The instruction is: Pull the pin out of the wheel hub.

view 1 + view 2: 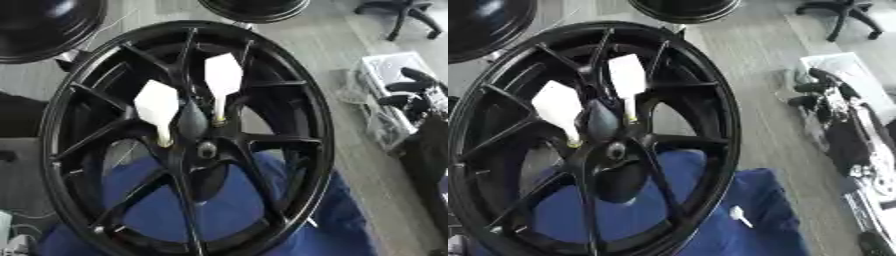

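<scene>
two white pins (157, 107) in wheel hub (206, 149)

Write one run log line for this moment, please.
wheel: flat on blue cloth | white pins: two in hub | third pin: on cloth | right hand: aside, idle | left hand: unseen

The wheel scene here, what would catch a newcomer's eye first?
A big black spoked wheel fills the middle, over a blue cloth. Two white flat-headed pins stand out of its hub, side by side. The robot's right hand shows at the right edge; a third white pin lies on the cloth.
</scene>
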Controlling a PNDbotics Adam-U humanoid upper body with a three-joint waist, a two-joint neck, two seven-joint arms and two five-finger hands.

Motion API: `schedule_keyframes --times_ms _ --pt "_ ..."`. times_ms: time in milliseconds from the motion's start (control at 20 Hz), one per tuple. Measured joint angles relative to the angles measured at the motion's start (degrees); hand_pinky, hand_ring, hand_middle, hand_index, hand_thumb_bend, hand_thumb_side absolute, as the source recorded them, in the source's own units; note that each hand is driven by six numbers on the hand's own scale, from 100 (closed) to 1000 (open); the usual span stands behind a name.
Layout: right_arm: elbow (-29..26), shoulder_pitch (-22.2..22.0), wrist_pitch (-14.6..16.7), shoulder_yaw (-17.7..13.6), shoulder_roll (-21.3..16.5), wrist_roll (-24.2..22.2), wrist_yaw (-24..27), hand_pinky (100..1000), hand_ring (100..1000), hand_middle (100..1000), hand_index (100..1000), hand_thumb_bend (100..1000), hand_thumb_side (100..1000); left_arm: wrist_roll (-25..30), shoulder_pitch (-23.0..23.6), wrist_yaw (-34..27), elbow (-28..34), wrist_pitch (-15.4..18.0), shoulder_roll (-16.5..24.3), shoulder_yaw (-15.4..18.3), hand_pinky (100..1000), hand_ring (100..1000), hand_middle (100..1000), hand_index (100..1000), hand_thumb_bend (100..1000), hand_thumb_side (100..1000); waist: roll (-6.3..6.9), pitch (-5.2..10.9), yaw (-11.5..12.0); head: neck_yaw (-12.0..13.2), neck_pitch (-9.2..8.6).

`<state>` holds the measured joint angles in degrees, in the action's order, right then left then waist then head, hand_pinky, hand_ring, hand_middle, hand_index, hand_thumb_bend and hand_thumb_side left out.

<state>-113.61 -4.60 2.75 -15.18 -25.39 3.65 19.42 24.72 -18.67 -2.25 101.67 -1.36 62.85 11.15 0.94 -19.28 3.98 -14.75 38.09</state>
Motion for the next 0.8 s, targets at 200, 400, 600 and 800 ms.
schedule_keyframes --times_ms 200,400,600,800 --pt "0.0 -0.48 0.42 -0.36 0.09 0.27 0.01 877 643 660 864 100 725 -1.02 5.95 1.2 -1.03 -0.27 -1.37 1.75 881 808 780 879 492 175 -0.47 0.0 0.08 0.04 0.0" --pt "0.0 -0.53 0.66 -0.64 0.41 0.36 0.04 877 643 660 864 100 725 -0.67 8.69 3.08 -2.56 -0.22 -2.17 3.17 922 843 817 945 634 394 -0.55 0.0 0.44 0.05 0.0" --pt "0.0 -0.51 0.73 -0.65 0.42 0.29 0.26 877 644 661 865 100 723 -0.27 9.8 6.3 -2.9 -0.25 -2.95 3.83 931 850 826 958 637 439 -0.75 0.0 0.76 0.2 0.0" --pt "0.0 -0.46 0.7 -0.65 0.42 0.26 0.58 877 644 661 865 100 721 0.05 10.27 7.28 -2.79 -0.02 -3.79 4.03 930 847 823 954 606 450 -0.61 0.03 0.7 1.04 0.0"
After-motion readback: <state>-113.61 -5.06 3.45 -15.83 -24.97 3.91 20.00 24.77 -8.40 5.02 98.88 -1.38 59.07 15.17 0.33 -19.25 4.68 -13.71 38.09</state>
